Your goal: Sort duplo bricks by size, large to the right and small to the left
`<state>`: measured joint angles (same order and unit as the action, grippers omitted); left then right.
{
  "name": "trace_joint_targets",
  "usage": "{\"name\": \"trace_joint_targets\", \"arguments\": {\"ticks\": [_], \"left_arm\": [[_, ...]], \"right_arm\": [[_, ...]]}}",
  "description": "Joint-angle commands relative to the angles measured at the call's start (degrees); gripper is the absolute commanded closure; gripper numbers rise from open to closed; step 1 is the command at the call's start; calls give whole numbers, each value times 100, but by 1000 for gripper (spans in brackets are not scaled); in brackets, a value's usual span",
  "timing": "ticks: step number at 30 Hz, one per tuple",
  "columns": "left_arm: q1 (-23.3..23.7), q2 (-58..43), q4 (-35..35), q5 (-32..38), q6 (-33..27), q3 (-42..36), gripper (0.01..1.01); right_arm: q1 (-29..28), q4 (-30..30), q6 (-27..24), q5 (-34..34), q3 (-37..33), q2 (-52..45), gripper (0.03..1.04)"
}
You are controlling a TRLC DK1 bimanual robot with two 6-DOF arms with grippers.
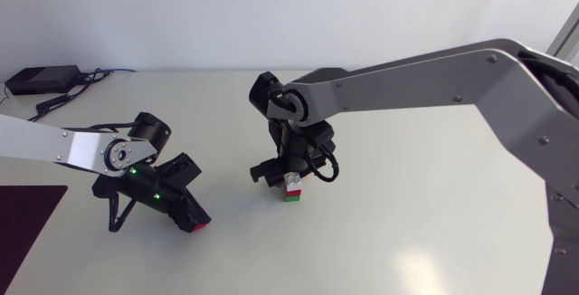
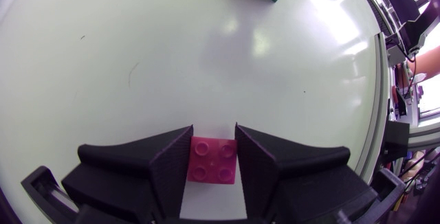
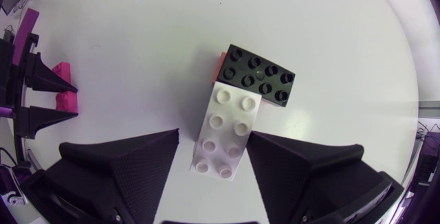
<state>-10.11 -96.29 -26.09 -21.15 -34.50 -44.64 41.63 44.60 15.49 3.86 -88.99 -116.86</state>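
Holds small red brick (image 2: 213,161) tight in left gripper (image 2: 214,133), meant for left side — right gripper (image 3: 214,133) wide open astride long white brick (image 3: 225,124), likely to grasp

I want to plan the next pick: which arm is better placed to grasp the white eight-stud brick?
Right. The right gripper hangs over the white brick, open fingers on either side of it. The left gripper is shut on a small red brick, away from it.
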Motion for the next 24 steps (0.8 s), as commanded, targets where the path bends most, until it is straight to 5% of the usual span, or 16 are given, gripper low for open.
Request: {"name": "trace_joint_targets", "arguments": {"ticks": [1, 2, 4, 14, 24], "left_arm": [[97, 93, -248, 120, -101, 140, 431], [97, 190, -301, 111, -92, 114, 195], [88, 392, -318, 102, -48, 52, 46], [-633, 488, -221, -214, 699, -721, 44], [-1520, -680, 16, -294, 1095, -1794, 44]], "right_arm": [[21, -21, 121, -25, 207, -171, 700], [12, -74, 113, -34, 224, -127, 739], [3, -101, 86, -34, 268, -39, 769], [-419, -347, -54, -8, 927, 998, 792], [-1658, -672, -520, -87, 2114, 1886, 789]]}}
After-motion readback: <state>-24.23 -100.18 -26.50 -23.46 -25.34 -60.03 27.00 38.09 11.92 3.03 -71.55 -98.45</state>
